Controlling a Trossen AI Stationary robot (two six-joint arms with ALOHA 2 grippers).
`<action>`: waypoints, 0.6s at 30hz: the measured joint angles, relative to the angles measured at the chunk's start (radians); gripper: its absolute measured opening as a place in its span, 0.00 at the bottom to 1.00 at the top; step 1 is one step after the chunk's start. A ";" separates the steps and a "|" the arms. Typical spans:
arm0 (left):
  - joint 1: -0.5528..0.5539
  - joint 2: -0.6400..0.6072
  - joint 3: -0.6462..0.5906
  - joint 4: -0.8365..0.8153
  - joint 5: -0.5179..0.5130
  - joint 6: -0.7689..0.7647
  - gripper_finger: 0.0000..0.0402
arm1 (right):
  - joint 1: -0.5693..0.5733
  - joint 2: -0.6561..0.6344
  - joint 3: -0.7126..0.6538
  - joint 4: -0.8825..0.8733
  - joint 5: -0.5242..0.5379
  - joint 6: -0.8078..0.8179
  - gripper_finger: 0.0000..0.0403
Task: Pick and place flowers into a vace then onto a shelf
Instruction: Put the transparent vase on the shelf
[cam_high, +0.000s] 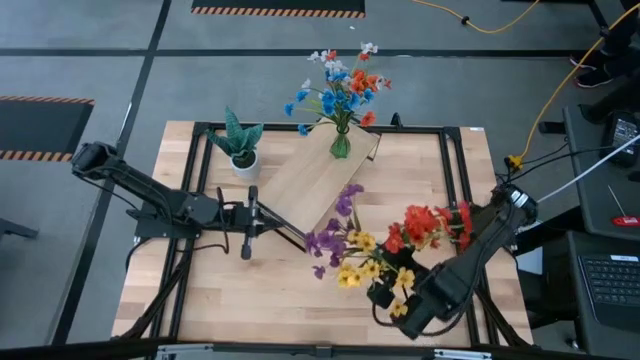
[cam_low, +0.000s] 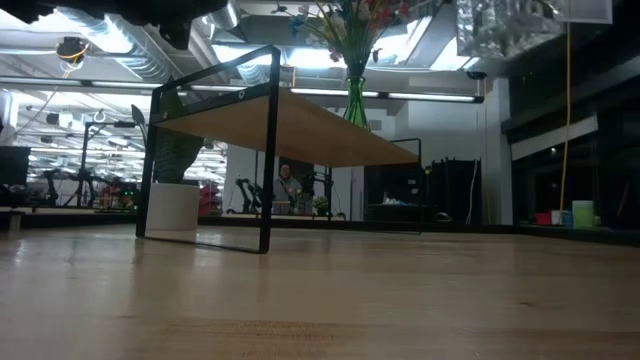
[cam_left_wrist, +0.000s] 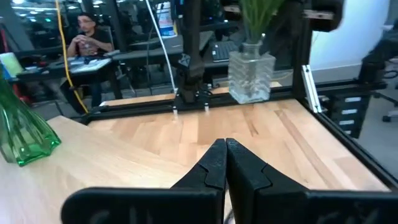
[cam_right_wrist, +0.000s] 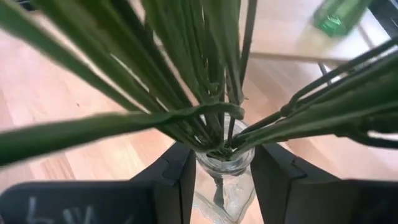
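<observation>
**Two bouquets: one shelved, one in the grip**

Item 1. Small narrow green translucent vase (cam_high: 340, 146), filled with artificial sprigs of blue, red and white blossoms on thin green stems (cam_high: 340, 85). It stands on the long light-wood shelf board with the thin black metal frame (cam_high: 300, 185), at the board's upper-right end, just above centre of the high view. This part of the task looks done. The vase is upright, mouth up and blossoms fanning overhead. The shelf's long axis runs diagonally from left of centre up to the right.

Item 2. Second bunch, with purple, yellow and red blossoms (cam_high: 385, 245), set in a clear glass vase (cam_right_wrist: 224, 163). The right gripper (cam_high: 392, 293) holds it in the lower right of the high view, with the fingers pinching the glass neck on either side. The low view shows the glass base at the upper-right frame edge, clear of the wooden tabletop (cam_high: 230, 290), its axis roughly vertical. From above, the blossoms spill toward upper left, in the direction of the shelf. Judged still to do: carry it across and stand it on the free lower-left part of the board.

Item 3. Left gripper (cam_high: 247, 228), at left of centre just beside the shelf's lower-left end, fingers pressed together and holding nothing.

Item 4. Spiky green plant in a white pot (cam_high: 244, 160), beside the shelf's upper-left edge; not part of the task.
</observation>
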 joint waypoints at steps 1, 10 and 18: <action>-0.006 -0.014 0.000 -0.013 0.000 0.000 0.01 | -0.010 -0.015 -0.008 0.025 -0.002 -0.049 0.29; -0.049 -0.084 0.000 -0.053 0.000 0.000 0.01 | -0.149 -0.204 -0.234 0.451 -0.089 -0.505 0.29; -0.066 -0.084 0.000 -0.080 -0.010 -0.001 0.00 | -0.293 -0.367 -0.466 0.933 -0.225 -0.928 0.29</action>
